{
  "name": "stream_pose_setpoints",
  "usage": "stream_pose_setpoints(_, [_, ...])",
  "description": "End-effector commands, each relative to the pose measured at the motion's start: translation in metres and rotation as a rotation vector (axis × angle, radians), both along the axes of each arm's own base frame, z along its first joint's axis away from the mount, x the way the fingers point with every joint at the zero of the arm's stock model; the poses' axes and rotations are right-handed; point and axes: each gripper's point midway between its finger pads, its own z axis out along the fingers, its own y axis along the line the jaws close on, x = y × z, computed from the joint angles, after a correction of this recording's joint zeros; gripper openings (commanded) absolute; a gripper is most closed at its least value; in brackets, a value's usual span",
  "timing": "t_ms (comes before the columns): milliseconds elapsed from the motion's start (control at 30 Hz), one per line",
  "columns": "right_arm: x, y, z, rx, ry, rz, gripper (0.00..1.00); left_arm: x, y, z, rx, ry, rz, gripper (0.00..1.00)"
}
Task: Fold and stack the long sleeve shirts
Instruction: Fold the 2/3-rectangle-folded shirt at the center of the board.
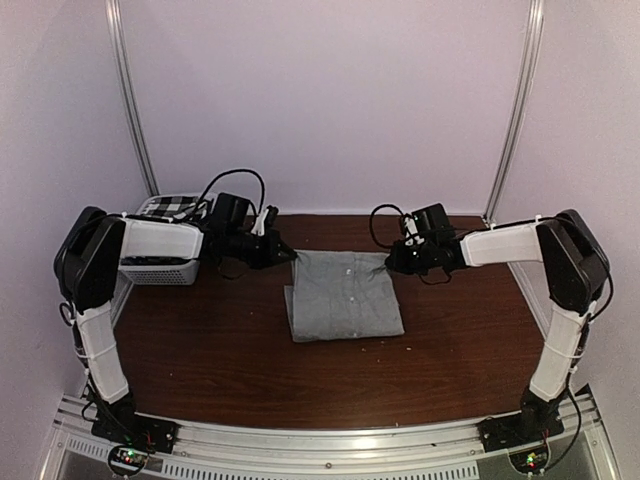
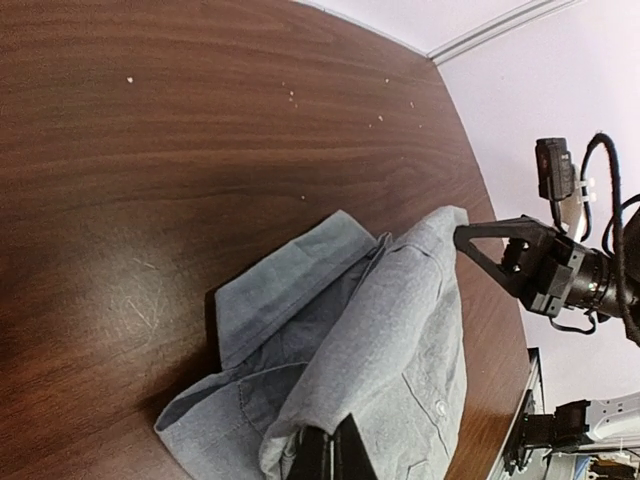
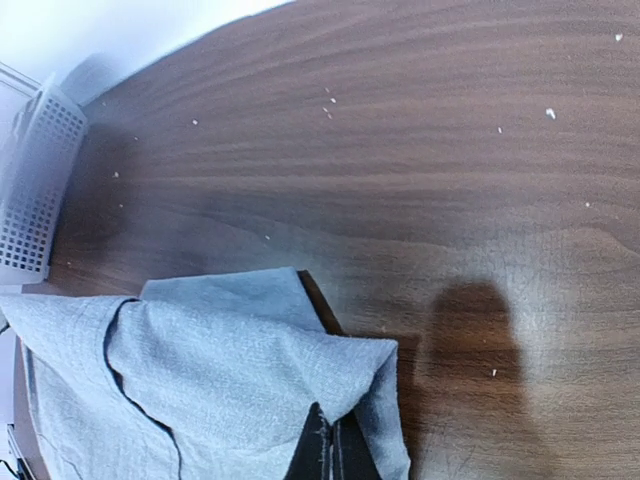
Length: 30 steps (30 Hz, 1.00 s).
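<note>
Dark wood table (image 1: 200,350) with pale lilac walls (image 1: 330,100) around it, pretty plain setup. Grey shirt (image 1: 345,298) sits in the middle of the table, already folded down to a rough rectangle with the button strip facing up. Both arms reach in to its far edge, one from each side.

Left gripper (image 1: 288,252) has its jaws pressed together on the far left corner of the grey shirt. In the left wrist view you can see its fingers (image 2: 353,455) pinching a fold of cloth, with a lower layer lying flat on the wood underneath.

Right gripper (image 1: 392,262) is the same story on the far right corner, jaws clamped on the cloth. Its own wrist view shows the fingers (image 3: 350,460) biting into a folded grey edge. The top layer looks pulled up a bit between the two of them.

Checked shirt (image 1: 170,207) is off at the far left, sitting in the top of the white basket (image 1: 160,270), which is partly hidden behind the left arm. A few pale specks (image 2: 292,96) are scattered on the wood beyond the grey shirt.
</note>
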Motion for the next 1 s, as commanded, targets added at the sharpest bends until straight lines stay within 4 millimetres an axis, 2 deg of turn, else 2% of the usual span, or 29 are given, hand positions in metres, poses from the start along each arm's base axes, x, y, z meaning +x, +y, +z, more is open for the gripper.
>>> stream_pose_setpoints(0, [0.004,-0.006,0.015,-0.005,-0.028,-0.030,0.00,0.009,0.021,-0.011,0.090,-0.049,0.089,0.00])
stream_pose_setpoints(67, [0.006,-0.003,0.011,0.001,-0.018,-0.027,0.00,0.008,0.027,-0.022,0.115,-0.031,0.108,0.00])
stream_pose_setpoints(200, [0.009,-0.001,0.010,0.005,-0.017,-0.031,0.25,0.013,0.045,-0.046,0.193,-0.003,0.183,0.00])
stream_pose_setpoints(333, [0.002,0.003,0.018,-0.025,-0.035,-0.023,0.37,0.021,0.055,-0.067,0.228,0.024,0.213,0.00])
stream_pose_setpoints(400, [-0.004,0.012,0.025,-0.050,-0.053,-0.006,0.41,0.022,0.057,-0.078,0.251,0.052,0.214,0.02])
stream_pose_setpoints(433, [-0.010,0.020,0.028,-0.061,-0.059,0.011,0.42,0.023,0.056,-0.081,0.253,0.059,0.208,0.08])
stream_pose_setpoints(533, [-0.029,0.045,0.032,-0.088,-0.079,0.061,0.43,0.031,0.055,-0.081,0.269,0.054,0.203,0.15])
stream_pose_setpoints(667, [-0.054,0.075,0.025,-0.127,-0.082,0.126,0.43,0.039,0.064,-0.062,0.335,0.022,0.230,0.33])
stream_pose_setpoints(800, [-0.073,0.093,0.010,-0.178,-0.070,0.170,0.43,0.034,0.075,-0.027,0.394,-0.046,0.263,0.44])
stream_pose_setpoints(867, [-0.082,0.101,0.004,-0.205,-0.071,0.187,0.43,0.021,0.066,-0.012,0.414,-0.075,0.242,0.45])
stream_pose_setpoints(967, [-0.093,0.106,-0.004,-0.253,-0.067,0.196,0.44,-0.003,0.043,0.000,0.381,-0.075,0.181,0.45])
